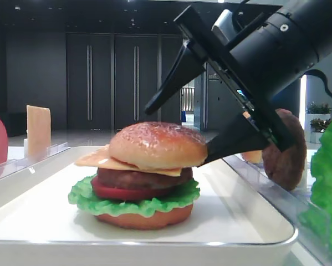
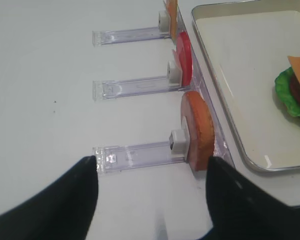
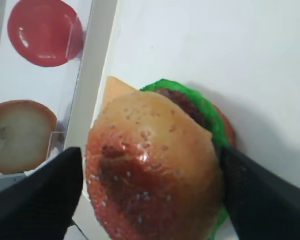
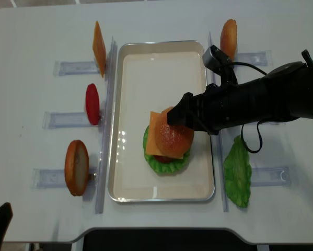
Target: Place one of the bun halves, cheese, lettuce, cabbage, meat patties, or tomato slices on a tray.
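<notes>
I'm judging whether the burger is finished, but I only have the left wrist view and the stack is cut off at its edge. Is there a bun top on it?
Observer: Yes. A sesame bun half sits on the cheese, topping the stack on the tray.
Operator: Is the right gripper clamped on it?
Observer: No. The right gripper has its jaws spread wide, one on either side of the bun.
Operator: Any lettuce outside the tray?
Observer: Yes. One spare lettuce leaf lies on the table to the right of the tray in the overhead view.
</notes>
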Action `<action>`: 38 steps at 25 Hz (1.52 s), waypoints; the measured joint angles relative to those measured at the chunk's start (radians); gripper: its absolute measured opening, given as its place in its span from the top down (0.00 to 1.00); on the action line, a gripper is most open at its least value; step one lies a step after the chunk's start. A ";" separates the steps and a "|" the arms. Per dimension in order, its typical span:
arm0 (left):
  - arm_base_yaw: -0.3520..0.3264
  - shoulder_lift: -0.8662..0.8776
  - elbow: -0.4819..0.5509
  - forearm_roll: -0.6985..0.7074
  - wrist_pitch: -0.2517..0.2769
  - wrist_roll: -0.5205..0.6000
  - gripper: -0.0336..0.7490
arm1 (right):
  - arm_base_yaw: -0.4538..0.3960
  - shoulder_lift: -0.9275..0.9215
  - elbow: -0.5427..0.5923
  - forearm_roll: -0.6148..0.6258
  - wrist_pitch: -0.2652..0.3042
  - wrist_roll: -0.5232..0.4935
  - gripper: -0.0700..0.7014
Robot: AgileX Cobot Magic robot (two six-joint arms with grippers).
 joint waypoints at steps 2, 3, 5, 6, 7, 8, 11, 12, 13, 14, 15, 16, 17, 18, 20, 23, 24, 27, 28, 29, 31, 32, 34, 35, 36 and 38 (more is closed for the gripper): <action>0.000 0.000 0.000 0.000 0.000 0.000 0.30 | 0.000 0.000 0.000 -0.017 -0.014 0.018 0.22; 0.000 0.000 0.000 0.000 0.000 0.000 0.30 | 0.000 0.000 0.000 -0.023 -0.015 0.025 0.22; 0.000 0.000 0.000 0.000 0.000 0.000 0.30 | 0.000 -0.001 -0.003 -0.035 -0.016 0.035 0.22; 0.000 0.000 0.000 0.000 0.000 0.000 0.30 | 0.000 -0.001 -0.007 -0.048 -0.016 0.045 0.22; 0.000 0.000 0.000 0.000 0.000 0.000 0.30 | 0.000 -0.001 -0.012 -0.061 -0.016 0.056 0.22; 0.000 0.000 0.000 0.000 0.000 0.000 0.30 | 0.000 -0.001 -0.017 -0.072 -0.016 0.064 0.22; 0.000 0.000 0.000 0.000 0.000 0.000 0.30 | 0.000 -0.002 -0.024 -0.100 -0.016 0.096 0.22; 0.000 0.000 0.000 0.000 0.000 0.000 0.30 | 0.000 -0.002 -0.027 -0.109 -0.016 0.106 0.22; 0.000 0.000 0.000 0.000 0.000 0.000 0.30 | 0.000 -0.002 -0.031 -0.122 -0.015 0.117 0.22; 0.000 0.000 0.000 0.000 0.000 0.000 0.30 | 0.000 -0.002 -0.034 -0.132 -0.015 0.131 0.22; 0.000 0.000 0.000 0.000 0.000 0.000 0.30 | 0.000 -0.003 -0.040 -0.150 -0.014 0.144 0.22; 0.000 0.000 0.000 0.000 0.000 0.000 0.30 | 0.000 -0.004 -0.047 -0.168 -0.014 0.162 0.22; 0.000 0.000 0.000 0.000 0.000 0.000 0.30 | 0.000 -0.006 -0.054 -0.192 -0.014 0.183 0.22; 0.000 0.000 0.000 0.000 0.000 0.000 0.30 | 0.000 -0.011 -0.062 -0.217 -0.014 0.198 0.22; 0.000 0.000 0.000 0.000 0.000 0.000 0.30 | 0.000 -0.022 -0.070 -0.260 -0.018 0.239 0.22; 0.000 0.000 0.000 0.000 0.000 0.000 0.30 | 0.000 -0.043 -0.071 -0.314 -0.027 0.286 0.22; 0.000 0.000 0.000 0.000 0.000 0.000 0.30 | 0.000 -0.049 -0.071 -0.325 -0.029 0.296 0.22; 0.000 0.000 0.000 0.000 0.000 0.000 0.30 | 0.000 -0.065 -0.080 -0.369 -0.034 0.336 0.22; 0.000 0.000 0.000 0.000 0.000 0.000 0.30 | 0.000 -0.068 -0.085 -0.383 -0.034 0.353 0.22; 0.000 0.000 0.000 0.000 0.000 0.000 0.30 | 0.000 -0.069 -0.090 -0.401 -0.034 0.369 0.22; 0.000 0.000 0.000 0.000 0.000 0.000 0.30 | 0.001 -0.070 -0.099 -0.438 -0.034 0.405 0.22; 0.000 0.000 0.000 0.000 0.000 0.000 0.30 | 0.004 -0.070 -0.102 -0.456 -0.033 0.422 0.22; 0.000 0.000 0.000 0.000 0.000 0.000 0.30 | 0.016 -0.070 -0.109 -0.501 -0.033 0.460 0.22; 0.000 0.000 0.000 0.000 0.000 0.000 0.30 | 0.022 -0.070 -0.116 -0.528 -0.033 0.484 0.22; 0.000 0.000 0.000 0.000 0.000 0.000 0.30 | 0.028 -0.071 -0.123 -0.555 -0.029 0.503 0.22; 0.000 0.000 0.000 0.000 0.000 0.000 0.30 | 0.037 -0.080 -0.134 -0.605 -0.024 0.554 0.22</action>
